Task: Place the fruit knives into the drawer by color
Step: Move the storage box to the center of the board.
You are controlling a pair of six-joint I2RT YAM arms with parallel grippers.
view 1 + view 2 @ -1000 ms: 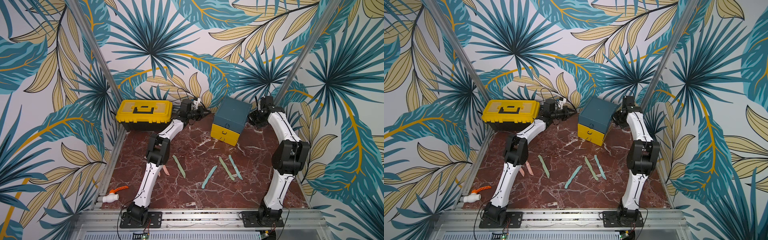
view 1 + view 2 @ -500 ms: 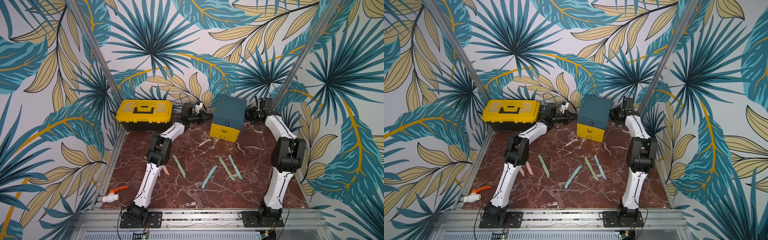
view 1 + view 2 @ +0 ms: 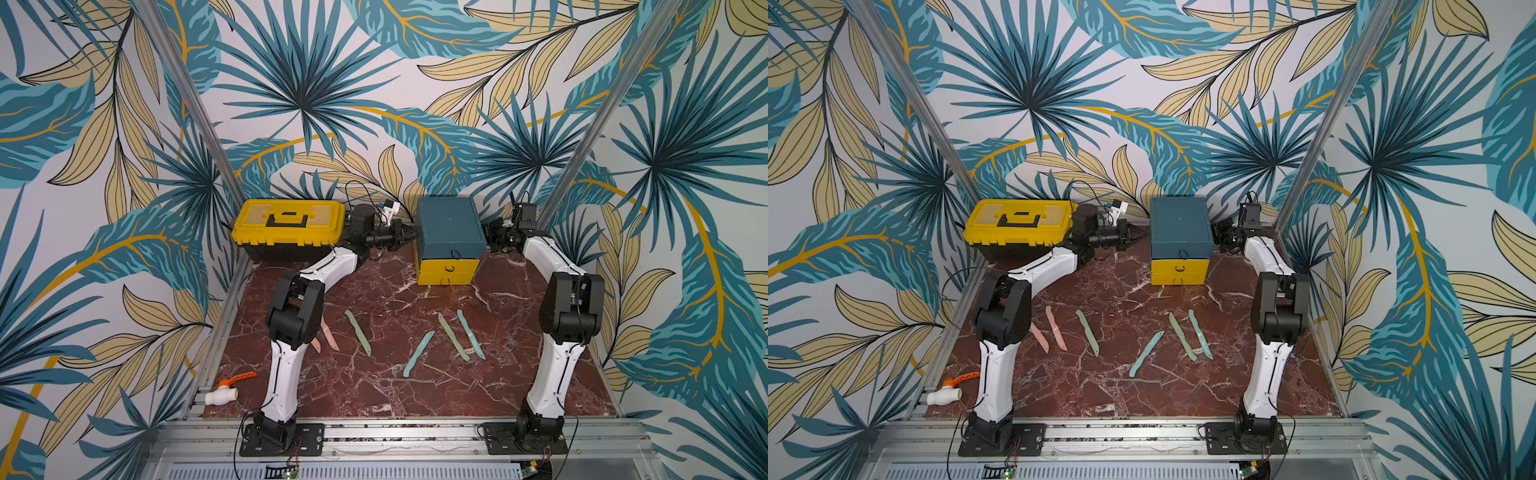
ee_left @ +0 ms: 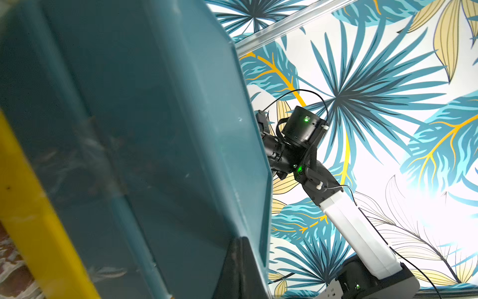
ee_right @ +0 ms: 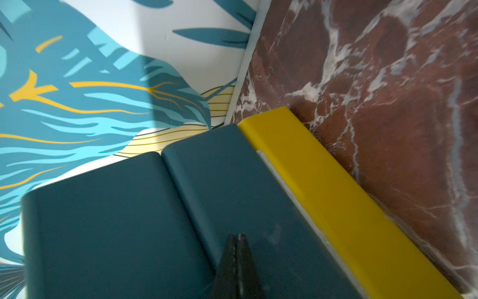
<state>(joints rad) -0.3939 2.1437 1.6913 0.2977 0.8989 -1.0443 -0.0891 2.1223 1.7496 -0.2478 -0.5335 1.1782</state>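
Note:
The drawer (image 3: 451,232) (image 3: 1179,226), a teal chest with yellow lower fronts, stands square at the back of the table. My left gripper (image 3: 411,239) (image 4: 241,240) is shut, its tips against the chest's left side. On the opposite side my right gripper (image 3: 488,239) (image 5: 238,236) is shut too, tips on the teal wall (image 5: 129,220). The fruit knives lie loose in mid-table: two pink (image 3: 1056,328) (image 3: 1039,337) by the left arm, two green (image 3: 357,332) (image 3: 453,336), two blue (image 3: 417,359) (image 3: 470,334).
A yellow-and-black toolbox (image 3: 289,226) sits at the back left, just behind my left wrist. A white valve with an orange handle (image 3: 226,390) lies on the front-left rail. Leaf-patterned walls close in the back and both sides.
The chest was angled; it now sits square. Both shut grippers moved too, one on each side.

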